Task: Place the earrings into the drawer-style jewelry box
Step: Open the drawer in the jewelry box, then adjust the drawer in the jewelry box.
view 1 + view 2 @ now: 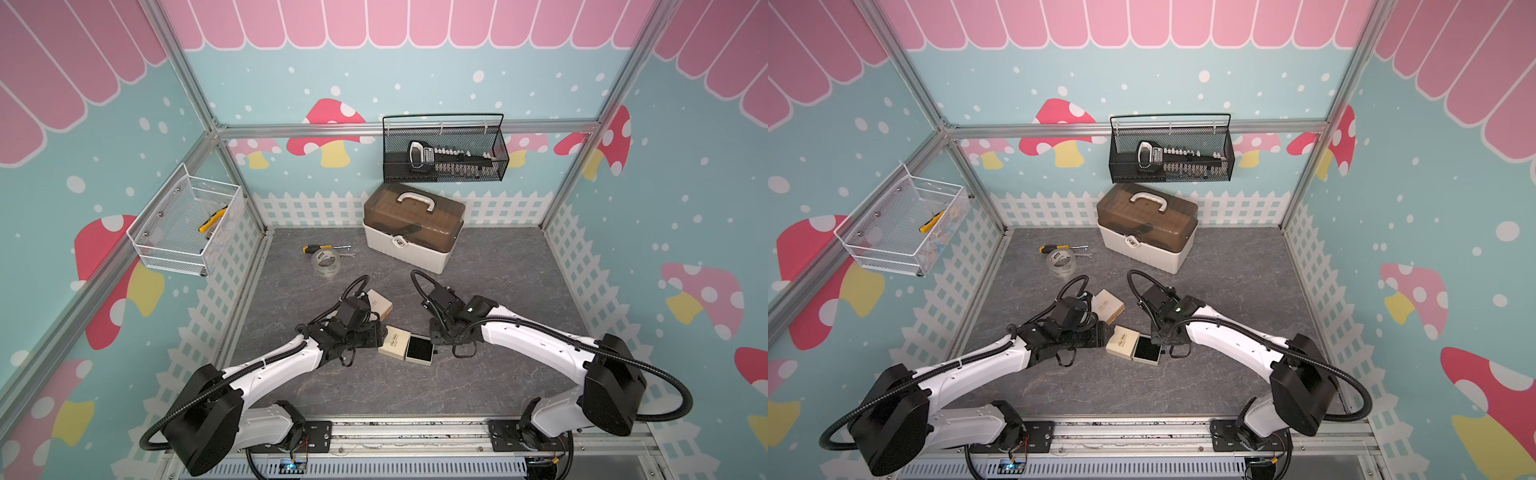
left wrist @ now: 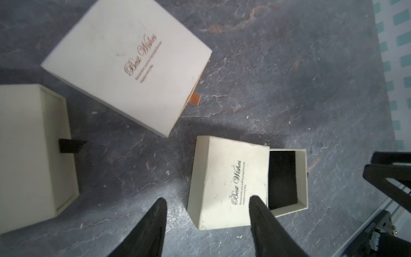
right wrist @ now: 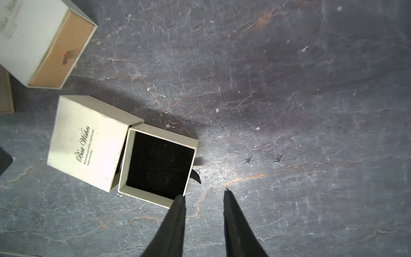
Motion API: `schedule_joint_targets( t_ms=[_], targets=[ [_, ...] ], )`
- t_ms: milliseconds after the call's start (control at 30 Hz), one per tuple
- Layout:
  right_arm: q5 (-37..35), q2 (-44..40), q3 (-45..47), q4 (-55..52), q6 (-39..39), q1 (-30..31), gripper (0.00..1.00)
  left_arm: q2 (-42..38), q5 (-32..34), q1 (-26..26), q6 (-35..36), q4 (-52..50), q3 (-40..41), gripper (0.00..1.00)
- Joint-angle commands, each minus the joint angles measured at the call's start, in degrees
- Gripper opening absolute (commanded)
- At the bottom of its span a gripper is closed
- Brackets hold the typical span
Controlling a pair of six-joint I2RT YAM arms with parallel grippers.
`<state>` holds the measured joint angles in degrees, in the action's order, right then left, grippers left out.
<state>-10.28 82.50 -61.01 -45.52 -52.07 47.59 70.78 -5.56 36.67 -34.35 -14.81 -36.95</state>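
Observation:
The drawer-style jewelry box (image 1: 405,345) (image 1: 1133,347) is a cream sleeve (image 3: 89,142) with its black-lined drawer (image 3: 158,164) (image 2: 282,178) slid out and nothing in it. The earrings, two tiny pale specks with pins (image 3: 249,159) (image 3: 279,158), lie on the grey tabletop a short way past the drawer's open end. My right gripper (image 3: 204,193) hangs open beside the drawer's corner, between the drawer and the earrings, with nothing between its fingers. My left gripper (image 2: 209,199) is open at the sleeve's end; one finger (image 2: 258,211) overlaps the sleeve, the other stands off it.
A second cream box (image 1: 379,301) (image 2: 126,66) with an orange tab lies just behind the left wrist, and a third (image 2: 33,151) with a black tab sits beside it. Farther back stand a toolbox (image 1: 413,226), a tape roll (image 1: 326,262) and a screwdriver (image 1: 320,248).

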Motion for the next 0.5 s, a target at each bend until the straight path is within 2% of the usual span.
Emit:
schedule_joint_targets(
  t_ms=[0,233,333,467],
  targets=[
    [-0.85,-1.0,2.11,0.18,3.08,-0.91,0.29,-1.22,0.45,0.12,0.49,-0.44,-0.18,0.65],
    [4.44,-0.37,5.39,1.71,5.3,-2.39,0.21,0.54,-1.37,0.39,-0.13,2.17,1.4,0.7],
    [9.42,-1.28,7.45,3.54,6.72,-3.98,0.2,1.6,-2.27,0.5,0.16,3.28,1.78,0.71],
    [7.85,-1.05,8.84,1.16,5.15,-5.06,0.16,3.13,-2.75,0.67,0.16,4.24,1.95,0.72]
  ],
)
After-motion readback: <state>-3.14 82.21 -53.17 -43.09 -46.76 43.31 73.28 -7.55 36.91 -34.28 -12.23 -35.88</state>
